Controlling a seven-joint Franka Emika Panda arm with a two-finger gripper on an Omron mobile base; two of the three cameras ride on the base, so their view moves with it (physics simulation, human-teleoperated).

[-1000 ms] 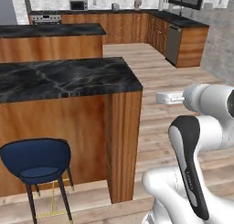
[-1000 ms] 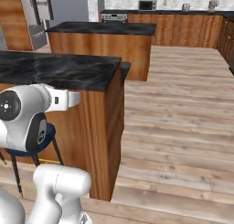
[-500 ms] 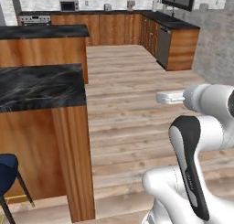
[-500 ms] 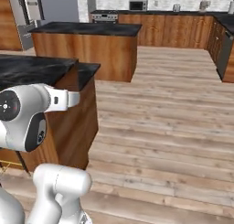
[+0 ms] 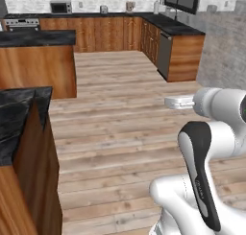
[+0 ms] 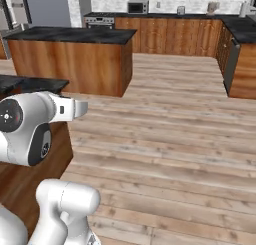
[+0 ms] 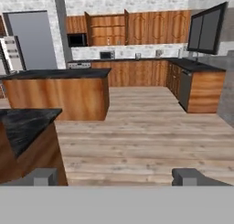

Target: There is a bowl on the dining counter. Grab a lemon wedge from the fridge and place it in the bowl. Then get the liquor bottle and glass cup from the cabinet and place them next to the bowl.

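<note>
Two finger tips apart, gripper [image 7: 114, 177] empty.
Best keep driving toward the fridge [image 7: 28, 41], swinging wide of the dining counter [image 7: 25, 122] corner.

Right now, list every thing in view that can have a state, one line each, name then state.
gripper: open, jaws wide apart, holding nothing
fridge: door open
cabinet: open-fronted shelves, too far to tell what stands on them
microwave: door shut
dining counter: only its corner shows, bare marble
</note>
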